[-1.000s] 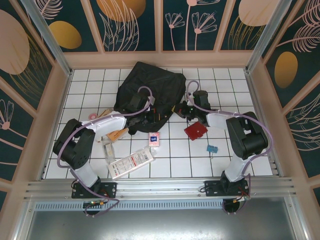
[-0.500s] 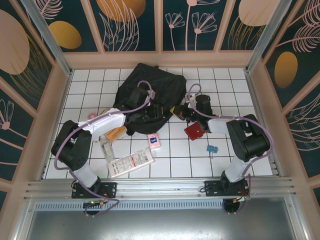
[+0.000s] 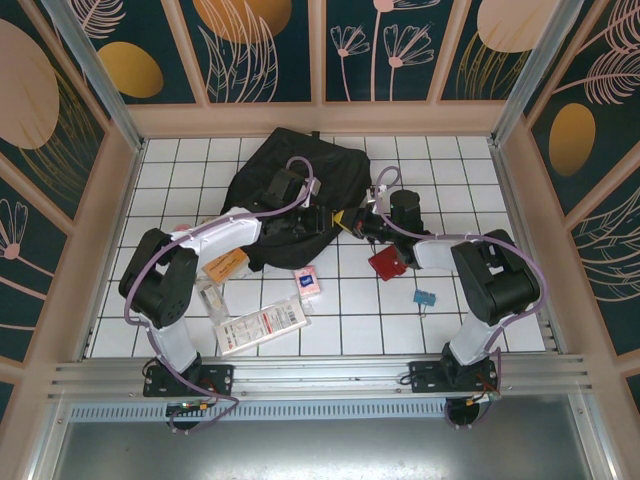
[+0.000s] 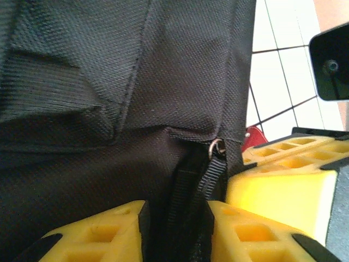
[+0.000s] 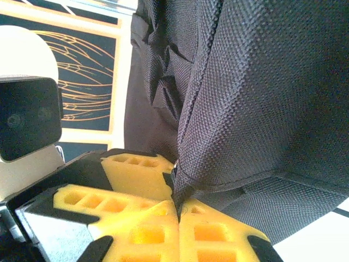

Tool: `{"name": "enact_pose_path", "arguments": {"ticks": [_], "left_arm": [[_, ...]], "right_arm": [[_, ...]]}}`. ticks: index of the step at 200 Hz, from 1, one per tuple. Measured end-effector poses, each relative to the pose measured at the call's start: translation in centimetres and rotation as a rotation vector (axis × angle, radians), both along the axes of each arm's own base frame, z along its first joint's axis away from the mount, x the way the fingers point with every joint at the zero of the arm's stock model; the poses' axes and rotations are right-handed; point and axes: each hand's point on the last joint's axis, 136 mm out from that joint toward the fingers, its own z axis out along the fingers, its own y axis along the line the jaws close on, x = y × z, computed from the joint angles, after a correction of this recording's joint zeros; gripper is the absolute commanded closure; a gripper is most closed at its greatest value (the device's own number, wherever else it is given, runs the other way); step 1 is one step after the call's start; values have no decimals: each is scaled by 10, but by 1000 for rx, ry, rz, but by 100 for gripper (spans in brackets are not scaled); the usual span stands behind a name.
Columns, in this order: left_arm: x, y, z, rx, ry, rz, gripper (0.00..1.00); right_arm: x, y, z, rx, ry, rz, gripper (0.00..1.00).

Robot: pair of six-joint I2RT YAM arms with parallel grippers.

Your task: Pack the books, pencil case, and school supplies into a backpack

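**Backpack: limp fabric, take by seams and webbing**

Location: the backpack (image 3: 300, 170) lies slumped at the far middle of the surface (image 3: 350, 320), with both arms reaching in to its near edge.

Left tool (image 4: 175, 207): fingers parted, standing either side of a black webbing strap (image 4: 210, 174) that hangs from a small metal ring (image 4: 217, 148). No pinch is evident.

Right tool (image 5: 177, 203): fingers pressed together on a folded hem of the backpack fabric.

Handling assessment: the cloth is a coarse woven nylon, soft and creased, and it holds no shape of its own. It will likely sag and fold shut unless an edge is kept lifted. It is probably light while unfilled. Stitched hems, the strap and the ring offer firmer purchase than flat panels, which could slide between the pads.

The books (image 3: 228, 265) lie on the surface beside the backpack's near-left edge, not yet packed.
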Motion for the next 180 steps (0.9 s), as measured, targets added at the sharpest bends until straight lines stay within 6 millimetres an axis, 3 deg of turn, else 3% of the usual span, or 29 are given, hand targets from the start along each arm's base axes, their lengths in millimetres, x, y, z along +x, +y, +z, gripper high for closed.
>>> {"name": "enact_pose_path", "arguments": {"ticks": [24, 40, 86, 129, 180], "left_arm": [[1, 2, 0, -6, 9, 7, 51], [0, 2, 1, -13, 12, 8, 56], [-5, -6, 6, -73, 26, -32, 100], [-12, -5, 3, -88, 32, -41, 100], [-25, 9, 22, -87, -21, -31, 100]], "right_arm": [[0, 0, 1, 4, -3, 3, 100], [-1, 1, 2, 8, -5, 7, 100], [-2, 2, 2, 8, -2, 12, 100], [-2, 0, -6, -20, 25, 0, 100], [0, -4, 5, -41, 2, -22, 100]]}}
